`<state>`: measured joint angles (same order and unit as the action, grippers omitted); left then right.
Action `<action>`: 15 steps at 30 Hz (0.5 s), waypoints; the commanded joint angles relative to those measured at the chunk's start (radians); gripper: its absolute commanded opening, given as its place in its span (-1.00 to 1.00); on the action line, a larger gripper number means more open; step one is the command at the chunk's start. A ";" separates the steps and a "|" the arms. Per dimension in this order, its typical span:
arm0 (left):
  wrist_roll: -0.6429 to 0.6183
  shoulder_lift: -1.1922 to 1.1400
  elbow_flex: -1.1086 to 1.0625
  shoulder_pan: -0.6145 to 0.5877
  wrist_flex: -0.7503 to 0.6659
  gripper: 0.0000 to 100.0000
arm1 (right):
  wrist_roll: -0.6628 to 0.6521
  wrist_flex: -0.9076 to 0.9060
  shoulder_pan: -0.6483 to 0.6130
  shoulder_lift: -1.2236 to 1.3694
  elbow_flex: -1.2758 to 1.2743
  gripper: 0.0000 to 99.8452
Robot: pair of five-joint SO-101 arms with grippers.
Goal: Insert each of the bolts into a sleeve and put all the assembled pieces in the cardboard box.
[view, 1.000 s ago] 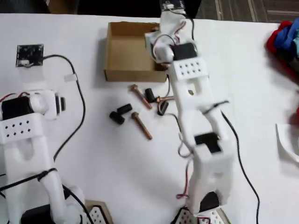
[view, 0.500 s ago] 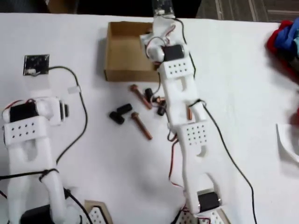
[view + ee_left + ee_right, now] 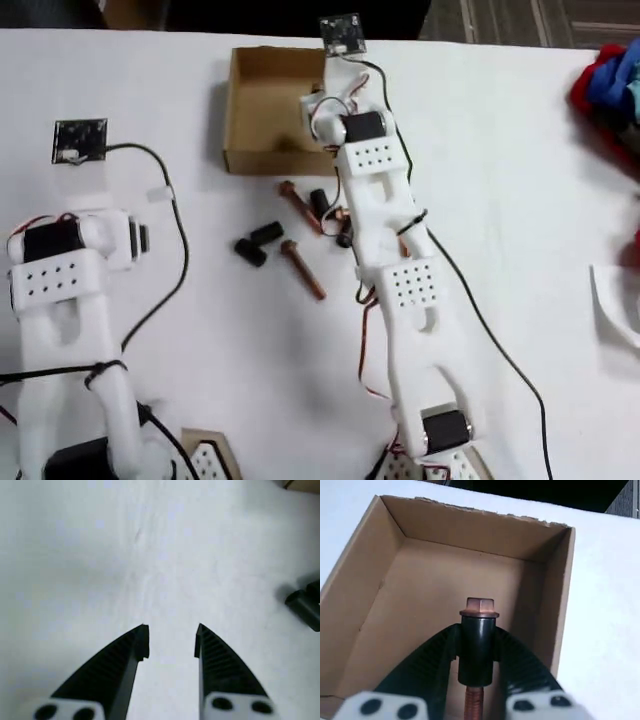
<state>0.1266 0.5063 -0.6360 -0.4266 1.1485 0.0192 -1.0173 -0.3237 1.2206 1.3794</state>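
My right gripper (image 3: 476, 636) is shut on a black sleeve with a copper bolt (image 3: 478, 607) through it, held over the inside of the cardboard box (image 3: 425, 595). In the high view the right arm (image 3: 400, 270) stretches from the near edge to the box (image 3: 265, 105). Two loose bolts (image 3: 300, 207) (image 3: 303, 270) lie in front of the box, a third (image 3: 340, 213) half hidden by the arm. Black sleeves (image 3: 265, 233) (image 3: 250, 252) (image 3: 320, 203) lie among them. My left gripper (image 3: 171, 640) hangs open over bare table, a sleeve (image 3: 304, 609) off to its side.
The left arm (image 3: 60, 290) stands at the table's left with a black cable (image 3: 175, 235) looping beside it. A heap of coloured cloth (image 3: 612, 75) lies at the far right, and a white object (image 3: 615, 305) sits at the right edge.
The right arm has drawn back slightly, carrying the sleeved bolt from the box's right side to over its inside. The left arm shifted slightly.
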 commanded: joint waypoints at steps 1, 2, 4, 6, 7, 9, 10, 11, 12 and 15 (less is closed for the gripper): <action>0.003 0.032 0.005 -0.009 -0.008 -0.66 | 0.044 0.030 0.015 -0.008 0.069 -0.96; 0.003 0.032 0.005 -0.009 -0.008 -0.66 | 0.069 0.031 0.015 -0.005 0.074 -0.96; 0.003 0.032 0.005 -0.009 -0.008 -0.66 | 0.094 0.031 0.019 -0.002 0.074 -0.96; 0.003 0.032 0.005 -0.009 -0.008 -0.66 | 0.098 0.031 0.021 0.001 0.074 -0.96; 0.003 0.032 0.005 -0.009 -0.008 -0.66 | 0.098 0.031 0.022 0.002 0.074 -0.96; 0.003 0.032 0.005 -0.009 -0.008 -0.66 | 0.097 0.031 0.025 0.002 0.074 -0.96; 0.003 0.032 0.005 -0.009 -0.008 -0.66 | 0.097 0.031 0.028 0.002 0.074 -0.96; 0.003 0.032 0.005 -0.009 -0.008 -0.66 | 0.097 0.031 0.030 0.001 0.074 -0.95; 0.003 0.032 0.005 -0.008 -0.008 -0.66 | 0.097 0.031 0.033 0.001 0.074 -0.95; 0.003 0.032 0.005 -0.008 -0.008 -0.66 | 0.097 0.024 0.035 0.001 0.066 -0.95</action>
<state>0.1266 0.5063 -0.6360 -0.4266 1.1485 0.1051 -1.0142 -0.3038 1.2482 1.3794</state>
